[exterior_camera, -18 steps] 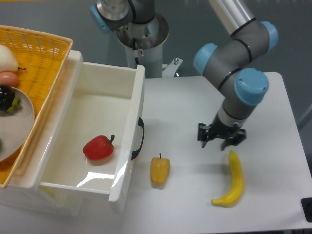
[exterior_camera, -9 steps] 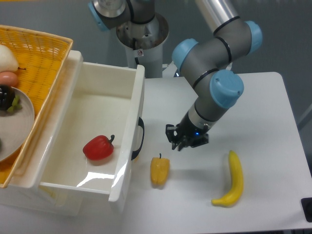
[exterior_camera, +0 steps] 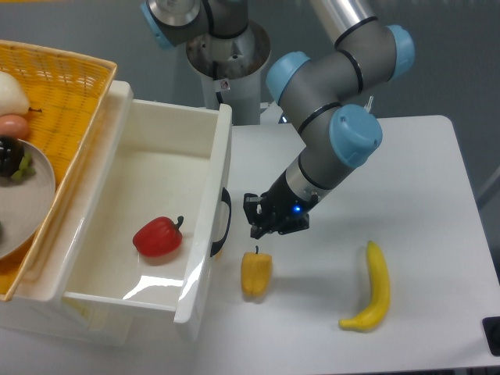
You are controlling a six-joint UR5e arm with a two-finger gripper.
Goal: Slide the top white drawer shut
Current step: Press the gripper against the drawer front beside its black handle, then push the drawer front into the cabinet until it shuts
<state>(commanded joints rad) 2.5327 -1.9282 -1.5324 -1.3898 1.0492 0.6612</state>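
Fixed overhead view, as I see it from the operator station. The top white drawer (exterior_camera: pixel 141 226) stands pulled well out of the cabinet at the left, its front panel facing the table and carrying a curved black handle (exterior_camera: pixel 223 223); a red bell pepper (exterior_camera: pixel 158 237) lies inside on the drawer floor. My gripper (exterior_camera: pixel 258 223) hangs low over the white table (exterior_camera: pixel 437 180), just right of the handle and apart from it, just behind a yellow bell pepper (exterior_camera: pixel 256 273) that lies near the drawer front. The dark fingers hold nothing; I cannot tell from this angle how far apart they are. A banana (exterior_camera: pixel 373 289) lies further right, well apart from the gripper. A yellow wicker basket (exterior_camera: pixel 58 86) sits on top of the cabinet at upper left, holding a grey plate (exterior_camera: pixel 31 205) with fruit
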